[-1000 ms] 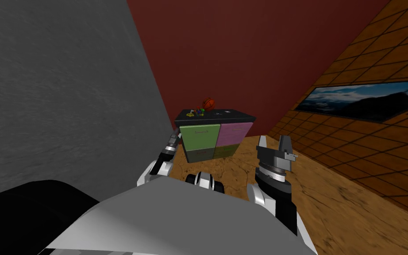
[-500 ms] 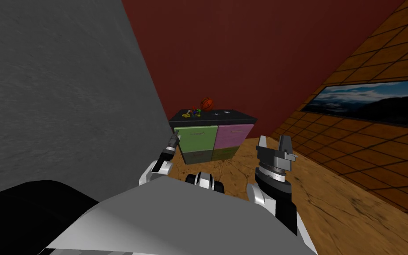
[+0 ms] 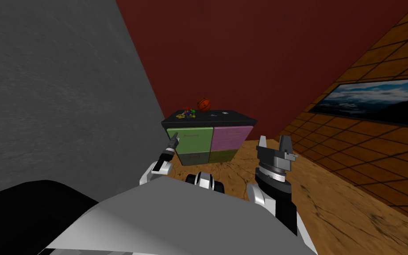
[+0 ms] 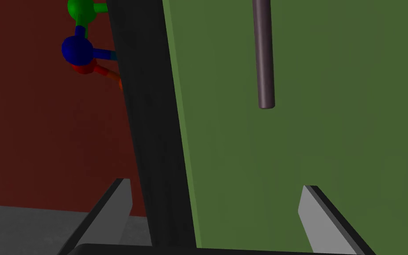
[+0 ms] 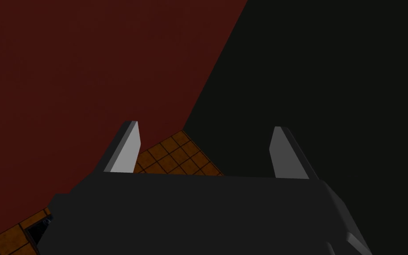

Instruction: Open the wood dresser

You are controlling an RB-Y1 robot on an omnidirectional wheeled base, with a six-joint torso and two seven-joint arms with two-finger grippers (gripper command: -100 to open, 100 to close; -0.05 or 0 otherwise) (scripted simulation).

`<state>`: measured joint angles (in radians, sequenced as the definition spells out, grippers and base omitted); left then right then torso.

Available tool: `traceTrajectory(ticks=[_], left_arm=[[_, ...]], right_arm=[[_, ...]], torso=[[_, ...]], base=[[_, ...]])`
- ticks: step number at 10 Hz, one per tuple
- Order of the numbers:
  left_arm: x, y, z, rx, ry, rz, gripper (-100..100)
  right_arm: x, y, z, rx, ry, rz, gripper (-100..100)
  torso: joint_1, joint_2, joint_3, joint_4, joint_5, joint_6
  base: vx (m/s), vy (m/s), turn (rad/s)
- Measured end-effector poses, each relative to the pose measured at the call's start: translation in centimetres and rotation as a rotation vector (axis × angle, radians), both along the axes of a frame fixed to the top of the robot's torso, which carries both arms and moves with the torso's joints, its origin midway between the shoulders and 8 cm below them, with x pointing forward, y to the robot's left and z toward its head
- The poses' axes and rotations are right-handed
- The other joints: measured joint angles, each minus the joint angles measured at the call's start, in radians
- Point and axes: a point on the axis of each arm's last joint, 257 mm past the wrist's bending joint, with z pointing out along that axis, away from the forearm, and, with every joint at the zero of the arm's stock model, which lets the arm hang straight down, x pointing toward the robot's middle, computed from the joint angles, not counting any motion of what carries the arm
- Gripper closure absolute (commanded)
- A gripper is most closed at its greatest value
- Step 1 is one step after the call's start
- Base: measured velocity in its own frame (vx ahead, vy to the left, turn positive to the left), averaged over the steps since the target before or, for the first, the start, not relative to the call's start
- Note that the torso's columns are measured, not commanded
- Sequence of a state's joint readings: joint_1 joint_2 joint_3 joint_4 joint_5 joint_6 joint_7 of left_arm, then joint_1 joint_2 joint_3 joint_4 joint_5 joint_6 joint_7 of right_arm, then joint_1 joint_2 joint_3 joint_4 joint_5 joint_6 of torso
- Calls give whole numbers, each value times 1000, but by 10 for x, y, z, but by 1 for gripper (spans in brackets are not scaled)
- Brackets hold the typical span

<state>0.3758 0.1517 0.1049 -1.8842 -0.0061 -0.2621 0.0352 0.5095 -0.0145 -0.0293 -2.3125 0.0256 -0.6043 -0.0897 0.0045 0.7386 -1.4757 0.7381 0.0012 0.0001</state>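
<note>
Facing green dresser drawer [image 4: 322, 146], left gripper [image 4: 214, 185] spread, handle [image 4: 263, 53] ahead; right gripper [image 5: 204, 126] spread

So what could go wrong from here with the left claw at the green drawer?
1. The open left claw is not around the handle. The dark frame edge lies between its fingers, so shutting now would likely miss.
2. A jerky pull could roll the ball off the dresser.
</note>
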Motion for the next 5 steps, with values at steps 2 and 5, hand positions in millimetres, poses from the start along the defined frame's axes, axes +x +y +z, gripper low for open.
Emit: traceTrajectory(ticks=[2,5], left_arm=[[1,5,-16,-38,28,28,-100],[2,6,-33,-107,46,62,-100]], right_arm=[[0,0,0,0,0,0,0],[0,0,0,0,0,0,0]], torso=[[-4,1,1,0,-1,0],[-3,0,0,0,-1,0]], base=[[63,-102,54],[46,-55,25]])
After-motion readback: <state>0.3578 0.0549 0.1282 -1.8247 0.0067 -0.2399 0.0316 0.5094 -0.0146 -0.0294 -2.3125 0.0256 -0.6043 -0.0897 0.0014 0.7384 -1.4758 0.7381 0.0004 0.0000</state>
